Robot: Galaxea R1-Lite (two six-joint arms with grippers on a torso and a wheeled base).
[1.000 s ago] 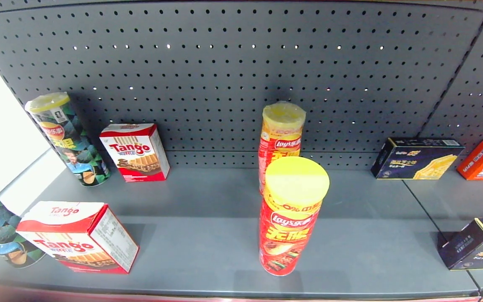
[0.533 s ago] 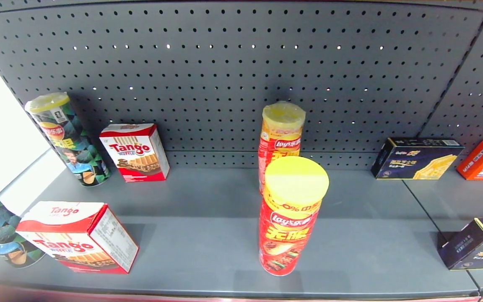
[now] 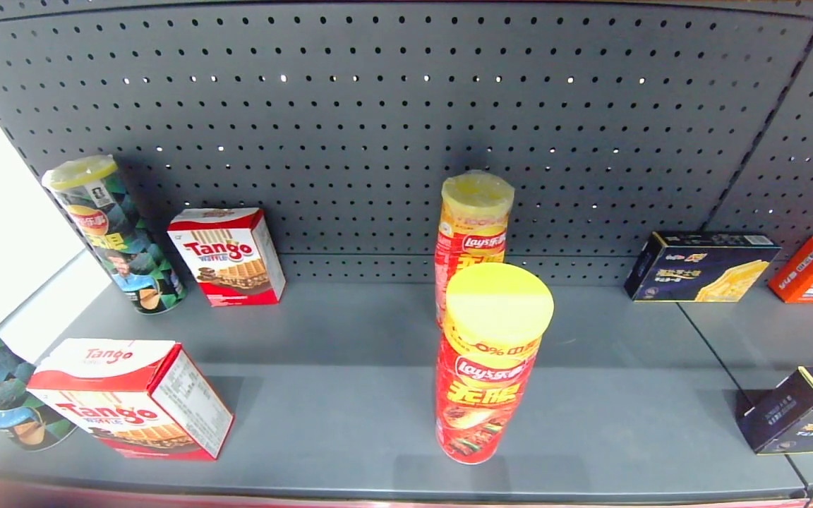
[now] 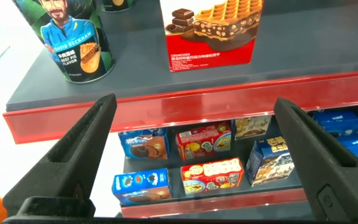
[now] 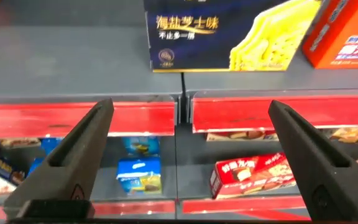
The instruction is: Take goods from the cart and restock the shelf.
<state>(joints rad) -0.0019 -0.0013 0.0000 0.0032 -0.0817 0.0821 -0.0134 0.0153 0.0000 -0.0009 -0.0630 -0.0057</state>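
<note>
- Both empty, jaws wide apart: L gripper (image 4: 194, 102), R gripper (image 5: 191, 106).
- shelf (image 4: 142, 78) lip just ahead of each; wafer box (image 4: 207, 31) beyond L, dark box (image 5: 229, 34) beyond R.
- Farther in, btwn arms: red can (image 3: 484, 381), upright; bare gap beside it, neither arm clearly nearer.

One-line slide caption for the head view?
Partly stocked shelf: front chip can before rear chip can, wafer boxes and green cans left, dark boxes right.

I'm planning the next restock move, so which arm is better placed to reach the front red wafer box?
Probably left: the left end effector, open, faces that red wafer box, while the right end effector faces the dark blue box.
</note>
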